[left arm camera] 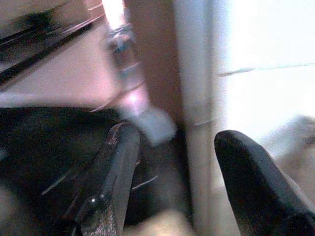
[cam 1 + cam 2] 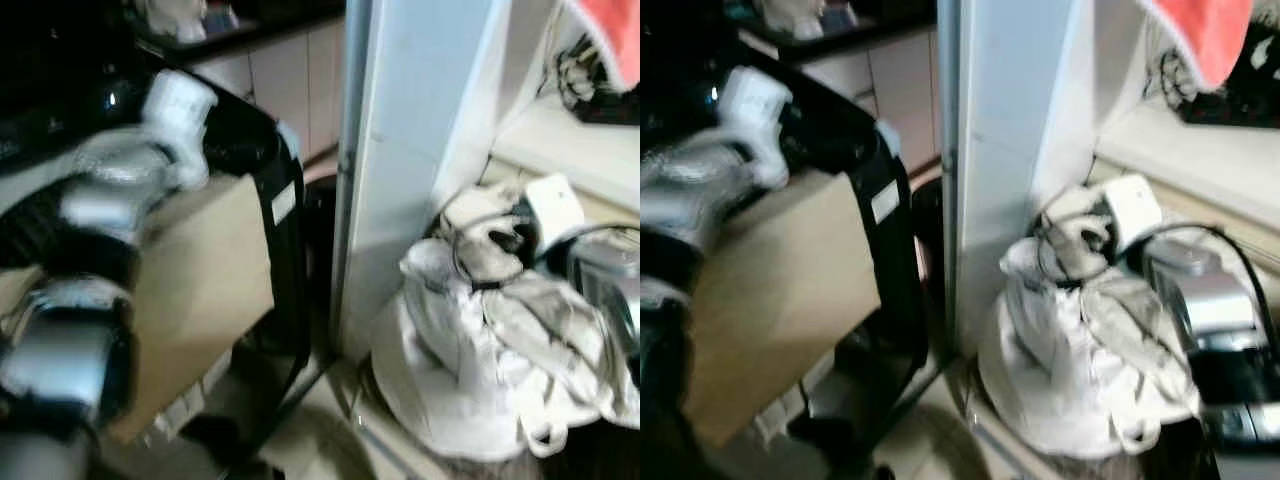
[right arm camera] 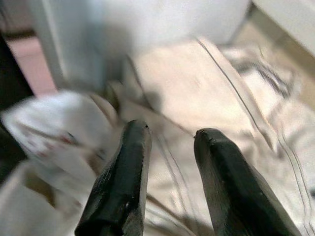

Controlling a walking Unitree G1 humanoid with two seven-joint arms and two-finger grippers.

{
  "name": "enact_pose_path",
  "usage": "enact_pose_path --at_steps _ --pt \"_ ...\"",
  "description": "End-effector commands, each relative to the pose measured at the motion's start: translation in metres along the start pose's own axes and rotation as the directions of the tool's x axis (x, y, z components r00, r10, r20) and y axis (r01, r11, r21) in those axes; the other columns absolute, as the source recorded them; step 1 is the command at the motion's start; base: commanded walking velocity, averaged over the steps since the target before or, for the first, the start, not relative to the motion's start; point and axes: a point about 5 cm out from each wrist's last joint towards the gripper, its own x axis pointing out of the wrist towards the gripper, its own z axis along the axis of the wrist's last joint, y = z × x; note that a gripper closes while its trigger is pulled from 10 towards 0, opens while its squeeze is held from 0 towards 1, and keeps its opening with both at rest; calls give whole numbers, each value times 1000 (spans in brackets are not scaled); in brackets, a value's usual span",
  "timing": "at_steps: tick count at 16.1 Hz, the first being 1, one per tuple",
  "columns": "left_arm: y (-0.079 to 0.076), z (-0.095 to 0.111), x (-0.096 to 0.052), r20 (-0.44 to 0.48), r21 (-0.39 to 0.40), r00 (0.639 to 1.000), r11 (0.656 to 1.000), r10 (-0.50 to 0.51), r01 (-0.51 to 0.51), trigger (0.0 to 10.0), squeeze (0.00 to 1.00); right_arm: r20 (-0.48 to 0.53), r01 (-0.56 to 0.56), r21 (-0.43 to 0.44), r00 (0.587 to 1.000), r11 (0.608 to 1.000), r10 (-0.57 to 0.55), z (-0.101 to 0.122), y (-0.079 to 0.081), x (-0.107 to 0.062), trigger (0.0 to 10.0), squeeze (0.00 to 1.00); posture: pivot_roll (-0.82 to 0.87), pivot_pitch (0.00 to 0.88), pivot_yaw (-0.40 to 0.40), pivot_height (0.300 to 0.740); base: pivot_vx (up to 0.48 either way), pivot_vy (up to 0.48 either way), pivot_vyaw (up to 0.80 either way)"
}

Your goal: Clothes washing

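Observation:
A heap of white clothes (image 2: 470,330) lies at the right, against a pale panel. My right arm (image 2: 1200,290) reaches down to the top of the heap. In the right wrist view my right gripper (image 3: 173,132) is open, its black fingers (image 3: 123,182) just above the white cloth (image 3: 197,93), with nothing held. My left arm (image 2: 110,200) is raised at the left, blurred. My left gripper (image 1: 177,135) is open and empty, pointing at the gap between a black frame and the pale panel.
A tall pale panel (image 2: 410,150) stands upright in the middle. Left of it is a black frame (image 2: 285,230) with a sheet of cardboard (image 2: 195,280) leaning on it. A red cloth (image 2: 1205,35) hangs at the top right above a ledge (image 2: 570,150). Cabinets (image 2: 290,75) stand behind.

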Motion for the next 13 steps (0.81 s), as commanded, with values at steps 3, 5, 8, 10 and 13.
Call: enact_pose_path --at_steps 3,5,8,10,13 --pt "-48 4 3 44 16 964 965 -263 262 10000 0 -123 4 -113 992 994 -18 -21 -13 1 10000 1000 -84 0 58 740 0 0 0" --pt "-82 -5 -3 17 -27 897 897 -441 441 10000 0 -209 -62 -155 977 986 29 -35 -15 -3 10000 1000 -80 0 56 740 0 0 0" --pt "-106 -15 -7 4 -50 859 858 -511 511 10000 0 -301 -55 -238 953 970 -20 -52 -24 -2 10000 1000 -83 0 58 740 0 0 0" --pt "-114 -15 -7 4 -54 854 853 -520 520 10000 0 -353 -59 -286 934 957 -48 -66 -28 0 10000 0 -83 0 57 740 0 0 0" --pt "-119 -12 -9 8 -68 855 853 -519 518 10000 0 -355 -44 -294 933 955 -66 -68 -33 2 0 0 -80 0 56 740 0 0 0"
